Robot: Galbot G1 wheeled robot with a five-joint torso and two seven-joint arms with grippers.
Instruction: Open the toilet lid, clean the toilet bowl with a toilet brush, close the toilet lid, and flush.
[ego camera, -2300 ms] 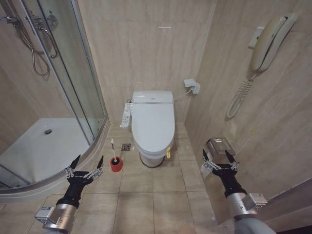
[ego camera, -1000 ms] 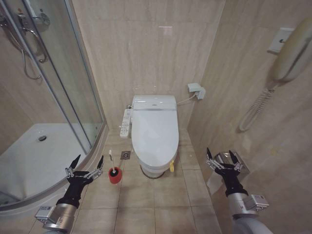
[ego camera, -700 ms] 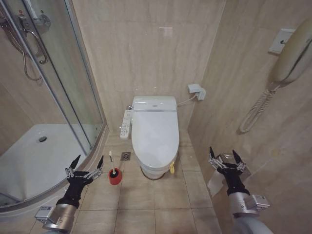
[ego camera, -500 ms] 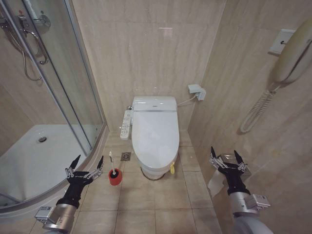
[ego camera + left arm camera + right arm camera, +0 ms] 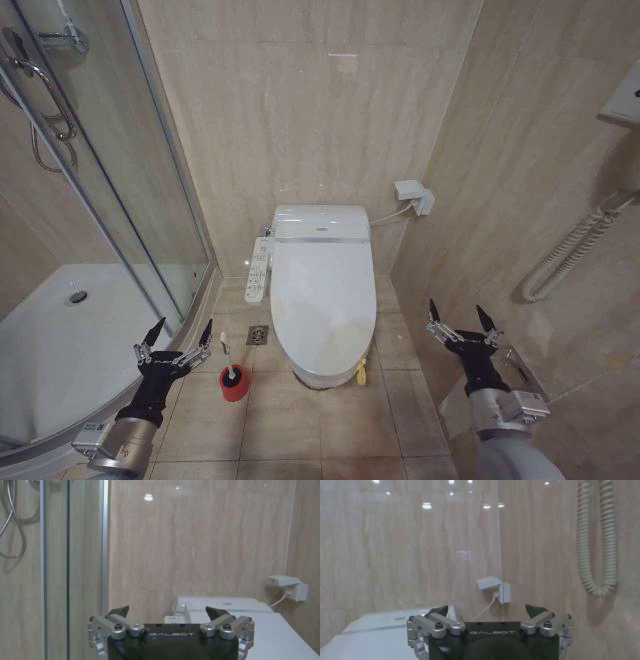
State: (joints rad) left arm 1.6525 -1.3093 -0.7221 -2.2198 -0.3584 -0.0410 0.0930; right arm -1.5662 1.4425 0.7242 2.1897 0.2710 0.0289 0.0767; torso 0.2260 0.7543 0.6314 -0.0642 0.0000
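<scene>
The glossy white toilet lid (image 5: 322, 300) lies shut over the toilet at the middle of the head view, so the toilet bowl is hidden under it. The toilet brush (image 5: 226, 358) stands by its thin white handle in a small red cup (image 5: 232, 384) on the floor, left of the toilet. My left gripper (image 5: 178, 338) is open and empty, low at the left, a short way left of the brush. My right gripper (image 5: 461, 324) is open and empty, low at the right beside the wall. The lid also shows past the left gripper (image 5: 167, 614) as a white surface (image 5: 270, 633).
A glass shower enclosure (image 5: 95, 210) with a curved raised base (image 5: 60, 340) fills the left. A control panel (image 5: 257, 268) hangs on the toilet's left side. A wall socket (image 5: 411, 194) and a coiled phone cord (image 5: 575, 255) are on the right wall. A floor drain (image 5: 258, 335) lies by the toilet.
The whole head view has shifted: the toilet, brush and walls sit nearer and larger, so the camera has moved forward. Both grippers keep their open pose low in the picture.
</scene>
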